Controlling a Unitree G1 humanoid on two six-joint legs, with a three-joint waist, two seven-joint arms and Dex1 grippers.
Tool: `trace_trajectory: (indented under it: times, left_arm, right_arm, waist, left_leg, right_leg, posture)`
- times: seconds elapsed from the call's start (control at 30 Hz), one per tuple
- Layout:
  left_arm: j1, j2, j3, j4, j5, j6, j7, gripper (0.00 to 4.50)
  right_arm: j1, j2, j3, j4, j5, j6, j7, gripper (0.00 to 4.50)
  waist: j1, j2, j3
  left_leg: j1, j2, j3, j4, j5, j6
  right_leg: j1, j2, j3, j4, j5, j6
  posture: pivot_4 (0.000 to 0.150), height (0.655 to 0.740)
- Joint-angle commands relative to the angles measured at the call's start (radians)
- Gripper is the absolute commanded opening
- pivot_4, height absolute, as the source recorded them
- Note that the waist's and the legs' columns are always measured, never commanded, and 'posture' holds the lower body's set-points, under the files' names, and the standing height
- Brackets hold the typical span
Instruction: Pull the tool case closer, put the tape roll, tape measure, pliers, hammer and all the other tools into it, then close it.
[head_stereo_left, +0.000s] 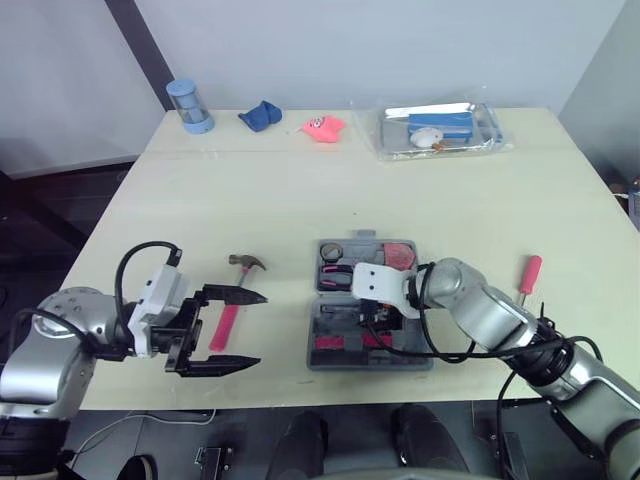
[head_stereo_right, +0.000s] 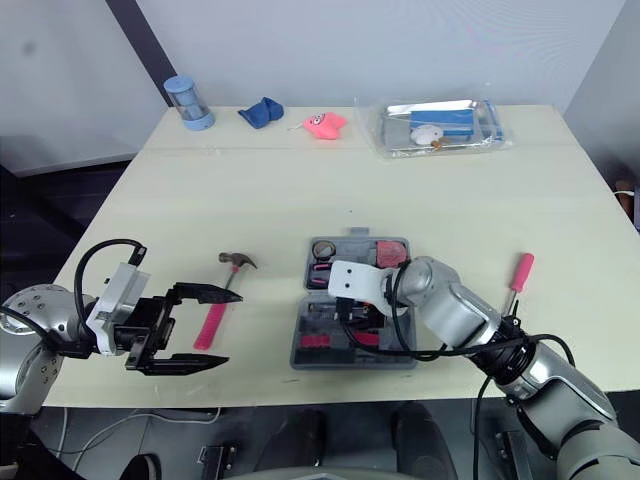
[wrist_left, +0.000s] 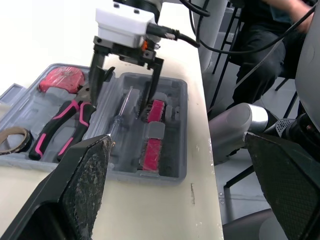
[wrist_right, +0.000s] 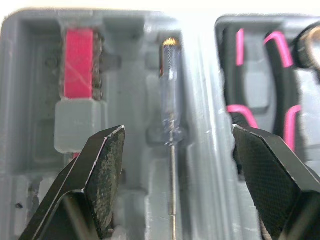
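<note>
Grey plastic tool case (head_stereo_left: 318, 335) lying open near the front edge of the pale surface (head_stereo_left: 300, 190). Inside the case: brownish tape roll (wrist_left: 12, 140), red tape measure (wrist_left: 62, 80), black-and-pink-handled pliers (wrist_left: 60, 125), and clear-handled screwdriver (wrist_right: 169, 75) in a moulded slot beside a red insert (wrist_right: 79, 62). Right pincer (wrist_right: 177, 131) pointing down into the case, fingers spread wide on either side of the clear-handled screwdriver, gripping nothing. Left pincer (head_stereo_left: 260, 330) to the left of the case, fingers wide apart and empty, aimed toward the case. Pink-handled, steel-headed hammer (head_stereo_left: 226, 322) on the surface by the left pincer, handle seen between its two fingers; not touching. Red-handled screwdriver (head_stereo_left: 528, 275) on the surface to the right of the case, well apart from it.
</note>
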Motion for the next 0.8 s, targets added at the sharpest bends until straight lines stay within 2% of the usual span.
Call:
trace_trajectory:
  times: [0.03, 0.1, 0.23, 0.27, 0.43, 0.8]
  left_arm:
    - [-0.003, -0.004, 0.024, -0.017, -0.019, 0.0, -0.001, 4.5]
    - [-0.007, -0.005, 0.025, -0.014, -0.021, 0.002, 0.001, 4.5]
    - [-0.016, -0.007, 0.026, -0.007, -0.023, 0.008, 0.001, 4.5]
    - [-0.017, -0.006, 0.027, -0.005, -0.024, 0.009, 0.001, 4.5]
    - [-0.02, -0.006, 0.028, 0.001, -0.025, 0.011, -0.002, 4.5]
    - [-0.022, -0.007, 0.029, -0.001, -0.023, 0.018, 0.003, 4.5]
  right_arm:
    - [0.03, 0.012, -0.059, -0.028, 0.031, -0.057, 0.003, 3.04]
    - [0.049, 0.016, -0.07, -0.016, 0.037, -0.096, 0.005, 2.37]
    - [0.102, 0.028, -0.105, 0.027, 0.053, -0.219, -0.001, 0.33]
    - [0.111, 0.027, -0.111, 0.039, 0.05, -0.248, -0.002, 0.16]
    - [0.145, 0.046, -0.13, 0.102, 0.046, -0.361, -0.011, 0.16]
    - [0.173, 0.072, -0.138, 0.2, 0.026, -0.459, -0.005, 0.16]
  waist:
    - [0.0, 0.0, 0.0]
    - [0.0, 0.0, 0.0]
    - [0.0, 0.0, 0.0]
    - [0.0, 0.0, 0.0]
    - [0.0, 0.0, 0.0]
    - [0.0, 0.0, 0.0]
  left_leg:
    - [0.0, 0.0, 0.0, 0.0, 0.0, 0.0]
    - [0.0, 0.0, 0.0, 0.0, 0.0, 0.0]
    - [0.0, 0.0, 0.0, 0.0, 0.0, 0.0]
    - [0.0, 0.0, 0.0, 0.0, 0.0, 0.0]
    - [0.0, 0.0, 0.0, 0.0, 0.0, 0.0]
    - [0.0, 0.0, 0.0, 0.0, 0.0, 0.0]
  right_leg:
    - [0.0, 0.0, 0.0, 0.0, 0.0, 0.0]
    - [0.0, 0.0, 0.0, 0.0, 0.0, 0.0]
    - [0.0, 0.0, 0.0, 0.0, 0.0, 0.0]
    - [0.0, 0.0, 0.0, 0.0, 0.0, 0.0]
    - [0.0, 0.0, 0.0, 0.0, 0.0, 0.0]
    - [0.0, 0.0, 0.0, 0.0, 0.0, 0.0]
  posture:
    - [0.15, 0.74]
    - [0.15, 0.74]
    - [0.15, 0.74]
    - [0.15, 0.74]
    - [0.15, 0.74]
    - [0.15, 0.74]
